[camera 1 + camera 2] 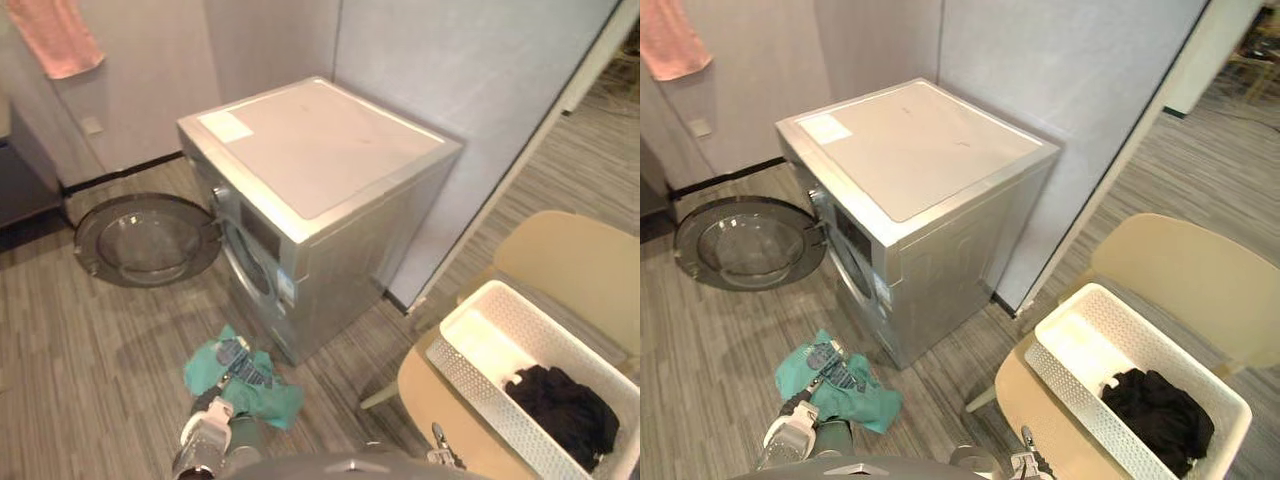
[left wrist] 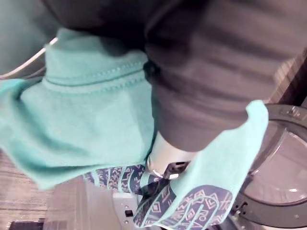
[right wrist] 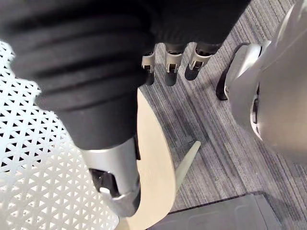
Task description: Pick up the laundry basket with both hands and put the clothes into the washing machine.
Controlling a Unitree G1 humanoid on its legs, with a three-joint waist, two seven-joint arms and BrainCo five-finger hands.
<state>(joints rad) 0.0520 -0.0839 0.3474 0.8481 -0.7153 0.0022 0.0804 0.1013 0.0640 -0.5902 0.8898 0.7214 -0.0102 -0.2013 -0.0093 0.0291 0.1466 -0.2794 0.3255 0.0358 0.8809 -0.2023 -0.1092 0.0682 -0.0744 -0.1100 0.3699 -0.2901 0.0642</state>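
currently, my left hand clutches a teal cloth near the washer; my right hand hangs slack and empty beside the basket, near right. risk, i judge: the loosely held cloth slips off before it reaches the open door.

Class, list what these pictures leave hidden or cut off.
Inside the washing machine: eye views, hidden by its turned-away front.
One laundry basket corner: left eye view, cut off by the picture's edge.
Top of the pink towel: eye views, cut off by the upper edge.
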